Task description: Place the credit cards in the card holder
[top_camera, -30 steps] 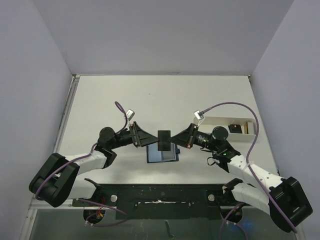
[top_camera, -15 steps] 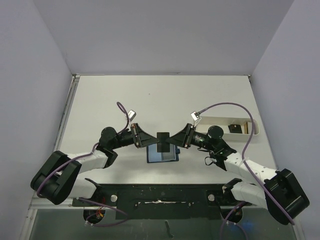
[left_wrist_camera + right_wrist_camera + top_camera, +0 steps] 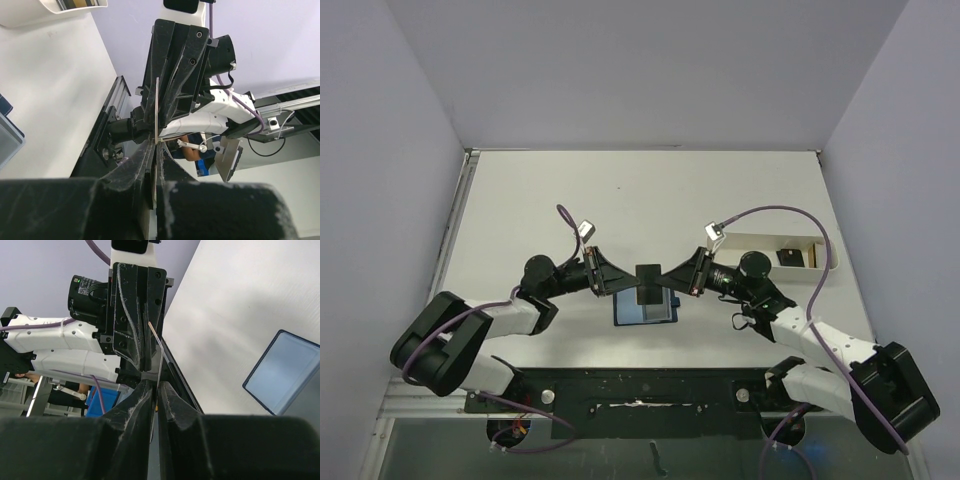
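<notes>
White tray holds dark, tan cards; navy holder open.

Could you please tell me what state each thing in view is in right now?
Card: lifted in the air over the wallet, pinched from both sides.
Left gripper: shut on the card.
Right gripper: shut on the card.
Wallet: lying flat and open, inner pockets facing up.
Tray: holding a few spare cards.

White, perhaps plastic, tray sits on the table.
</notes>
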`<state>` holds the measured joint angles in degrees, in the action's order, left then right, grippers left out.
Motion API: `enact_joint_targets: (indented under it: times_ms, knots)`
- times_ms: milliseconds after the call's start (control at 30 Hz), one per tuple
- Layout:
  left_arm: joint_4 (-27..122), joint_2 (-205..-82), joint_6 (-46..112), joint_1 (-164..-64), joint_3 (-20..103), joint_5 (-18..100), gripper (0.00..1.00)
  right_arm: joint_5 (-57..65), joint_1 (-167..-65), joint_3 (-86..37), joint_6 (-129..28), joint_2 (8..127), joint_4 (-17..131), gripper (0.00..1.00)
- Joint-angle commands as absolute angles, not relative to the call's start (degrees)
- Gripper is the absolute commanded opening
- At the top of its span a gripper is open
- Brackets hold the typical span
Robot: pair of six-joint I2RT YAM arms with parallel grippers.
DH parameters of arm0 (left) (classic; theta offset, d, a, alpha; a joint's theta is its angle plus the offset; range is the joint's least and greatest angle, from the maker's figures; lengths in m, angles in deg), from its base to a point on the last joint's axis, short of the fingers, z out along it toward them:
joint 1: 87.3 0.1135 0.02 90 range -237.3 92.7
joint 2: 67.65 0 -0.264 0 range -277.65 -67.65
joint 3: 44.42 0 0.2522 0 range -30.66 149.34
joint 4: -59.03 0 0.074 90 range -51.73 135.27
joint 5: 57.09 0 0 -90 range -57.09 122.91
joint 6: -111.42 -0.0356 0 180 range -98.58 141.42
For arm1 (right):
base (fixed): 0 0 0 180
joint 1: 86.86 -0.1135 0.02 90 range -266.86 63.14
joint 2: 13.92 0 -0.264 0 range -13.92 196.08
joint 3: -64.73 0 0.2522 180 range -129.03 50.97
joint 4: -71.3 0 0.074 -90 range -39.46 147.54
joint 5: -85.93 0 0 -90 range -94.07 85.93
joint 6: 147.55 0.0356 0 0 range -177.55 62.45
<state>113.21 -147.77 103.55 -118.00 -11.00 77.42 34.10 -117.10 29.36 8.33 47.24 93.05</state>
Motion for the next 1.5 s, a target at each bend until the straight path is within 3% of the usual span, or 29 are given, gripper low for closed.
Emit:
enact_joint_targets:
  times_ms: [0, 233, 300, 433, 467, 567, 633, 967, 1033, 1167, 1267, 1467]
  knots:
    - [125.2, -149.5, 107.7, -117.5, -10.3, 79.0, 0.00, 34.2, -115.2, 29.9, 7.8, 45.2, 94.4, 0.10]
    - [124.5, -148.8, 106.9, -117.2, -11.8, 79.1, 0.05, 34.3, -113.6, 31.4, 7.9, 43.4, 93.1, 0.09]
    - [124.1, -148.4, 106.7, -117.3, -11.8, 78.9, 0.00, 34.4, -113.7, 31.4, 8.0, 43.7, 93.5, 0.08]
    - [122.8, -148.1, 105.9, -117.3, -11.3, 78.8, 0.00, 35.4, -113.8, 31.5, 9.1, 44.7, 95.9, 0.06]
    - [122.6, -148.1, 105.7, -117.3, -11.1, 78.8, 0.00, 35.6, -114.0, 31.2, 9.1, 44.7, 95.9, 0.09]
    - [121.4, -148.0, 104.7, -117.3, -11.0, 79.1, 0.00, 35.6, -114.1, 30.6, 9.0, 44.3, 95.8, 0.32]
    - [120.2, -148.0, 103.6, -117.4, -10.9, 79.1, 0.00, 35.3, -114.3, 30.3, 8.6, 43.9, 95.2, 0.39]
    - [118.2, -148.6, 101.8, -118.3, -9.8, 79.3, 0.00, 35.5, -116.3, 27.6, 7.2, 48.1, 95.7, 0.49]
    - [118.0, -148.9, 101.5, -118.6, -9.5, 79.5, 0.00, 36.0, -116.4, 27.0, 6.6, 48.7, 95.6, 0.44]
    - [118.2, -149.0, 101.1, -118.5, -9.1, 80.0, 0.00, 36.3, -116.3, 25.4, 3.9, 49.0, 91.2, 0.17]
    - [117.5, -148.7, 100.8, -118.1, -8.8, 80.8, 0.00, 35.7, -115.9, 24.5, 1.3, 47.8, 86.8, 0.04]
    - [116.4, -147.1, 100.7, -116.5, -9.2, 82.3, 0.00, 35.7, -113.9, 24.2, -1.2, 45.2, 81.7, 0.00]
